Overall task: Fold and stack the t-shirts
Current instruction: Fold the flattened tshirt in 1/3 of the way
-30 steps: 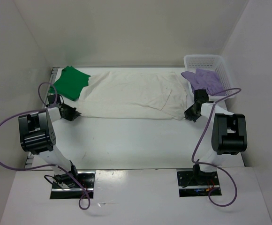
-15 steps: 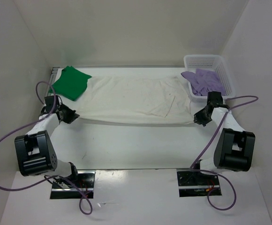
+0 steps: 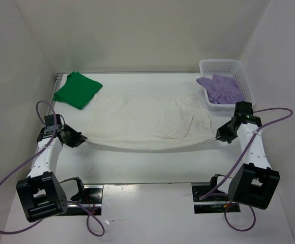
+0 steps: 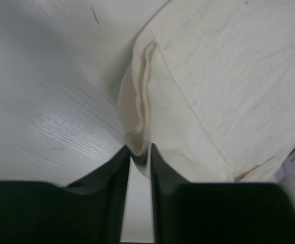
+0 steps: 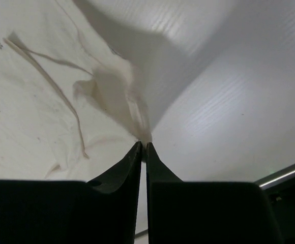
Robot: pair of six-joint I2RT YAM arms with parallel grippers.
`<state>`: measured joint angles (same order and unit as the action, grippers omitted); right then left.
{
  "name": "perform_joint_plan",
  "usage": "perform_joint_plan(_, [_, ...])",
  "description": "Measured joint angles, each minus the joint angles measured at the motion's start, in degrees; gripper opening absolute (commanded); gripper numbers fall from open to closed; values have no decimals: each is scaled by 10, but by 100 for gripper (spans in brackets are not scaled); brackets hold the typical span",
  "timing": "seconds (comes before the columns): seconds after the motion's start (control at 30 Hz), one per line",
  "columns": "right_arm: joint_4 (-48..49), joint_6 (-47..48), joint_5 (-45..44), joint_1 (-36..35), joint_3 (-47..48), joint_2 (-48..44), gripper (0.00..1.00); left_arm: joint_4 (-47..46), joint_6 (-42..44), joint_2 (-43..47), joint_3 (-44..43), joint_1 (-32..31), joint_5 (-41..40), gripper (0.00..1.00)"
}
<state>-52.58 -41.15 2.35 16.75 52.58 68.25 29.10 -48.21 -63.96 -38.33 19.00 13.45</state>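
The white t-shirt (image 3: 147,119) lies spread across the middle of the table, its near edge stretched between my two grippers. At that edge's left corner my left gripper (image 3: 79,138) pinches a bunched fold of the white t-shirt (image 4: 152,91) between its tips (image 4: 140,152). My right gripper (image 3: 219,136) is shut on the right corner, where the white t-shirt (image 5: 61,101) rises to a peak at its tips (image 5: 144,146). A folded green t-shirt (image 3: 78,90) rests at the back left. The lavender t-shirt (image 3: 221,89) lies crumpled in the basket.
A white lattice basket (image 3: 219,63) stands at the back right corner, close behind the right arm. White walls enclose the table on three sides. Purple cables loop from both arms. Bare tabletop (image 3: 147,162) lies between the shirt's near edge and the arm bases.
Both grippers have moved toward the near edge, the right one also outward, dragging the white shirt's near edge with them. The shirt has slid away from the back and off the green shirt.
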Motion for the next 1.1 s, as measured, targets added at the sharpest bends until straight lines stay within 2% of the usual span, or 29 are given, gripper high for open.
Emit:
perform_joint_plan(0.03, [-9,7,0,0,1,0,15,10,-2,6,0,0,4,46])
perform_joint_plan(0.07, [-20,15,1,0,3,0,24,19,-4,10,0,0,8,65])
perform_joint_plan(0.1, [-26,19,2,-1,3,0,27,24,1,12,0,1,10,72])
perform_joint_plan(0.17, [-31,32,5,-3,3,0,31,33,0,14,0,2,13,80])
perform_joint_plan(0.27, [-32,47,13,-5,9,-1,37,48,1,12,-12,5,7,80])
perform_joint_plan(0.3, [-32,50,16,-6,13,-1,44,50,1,11,-21,6,5,80])
perform_joint_plan(0.4, [-24,60,27,-9,24,-1,47,34,1,11,-38,7,3,65])
perform_joint_plan(0.47, [-13,63,42,-11,25,-2,47,21,-5,10,-32,8,5,47])
perform_joint_plan(0.5, [-3,63,52,-14,22,-3,44,15,-9,10,-24,8,7,43])
perform_joint_plan(0.57, [25,59,70,-26,2,-5,28,-4,-19,10,8,8,14,40])
perform_joint_plan(0.6, [39,54,78,-35,-10,-6,16,-9,-22,9,23,8,18,37])
perform_joint_plan(0.67, [64,42,91,-62,-33,0,8,-14,-33,1,45,8,29,31])
perform_joint_plan(0.7, [74,33,95,-82,-40,10,8,-18,-34,-6,49,5,33,29])
perform_joint_plan(0.73, [90,26,99,-106,-43,24,8,-22,-37,-12,49,0,35,28])
perform_joint_plan(0.8, [127,16,104,-156,-43,61,16,-37,-43,-24,40,-29,30,26])
perform_joint_plan(0.83, [145,13,107,-177,-43,80,28,-40,-45,-31,28,-51,28,26])
perform_joint_plan(0.9, [178,6,114,-214,-42,121,41,-59,-46,-47,-5,-116,22,26])
perform_joint_plan(1.0, [212,2,119,-245,-42,166,44,-104,-52,-71,-42,-225,11,26])
perform_joint_plan(1.1, [231,-7,118,-255,-43,177,44,-147,-73,-94,-42,-315,10,26])
